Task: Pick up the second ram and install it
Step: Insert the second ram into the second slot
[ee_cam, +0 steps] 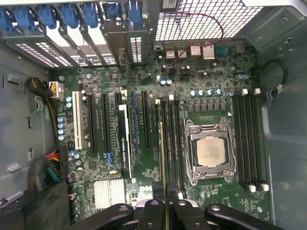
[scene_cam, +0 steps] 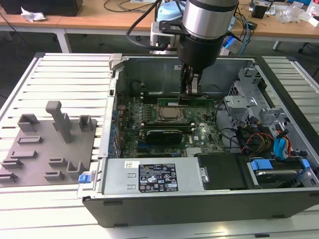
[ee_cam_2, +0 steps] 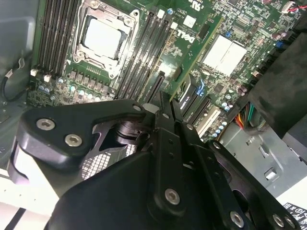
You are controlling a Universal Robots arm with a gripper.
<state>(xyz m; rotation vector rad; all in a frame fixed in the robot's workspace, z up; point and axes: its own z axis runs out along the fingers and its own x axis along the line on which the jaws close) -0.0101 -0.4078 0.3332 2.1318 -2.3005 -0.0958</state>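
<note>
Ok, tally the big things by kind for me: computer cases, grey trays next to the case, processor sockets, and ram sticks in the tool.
Computer case: 1
Grey tray beside the case: 1
Processor socket: 1
Second ram, gripped in the tool: 1
Total: 4

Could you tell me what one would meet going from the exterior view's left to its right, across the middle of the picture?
Grey fixture block → the open computer case's wall → square metal socket on the motherboard → the pincer above the ram slots → orange and red cables → blue drive clips.
</note>
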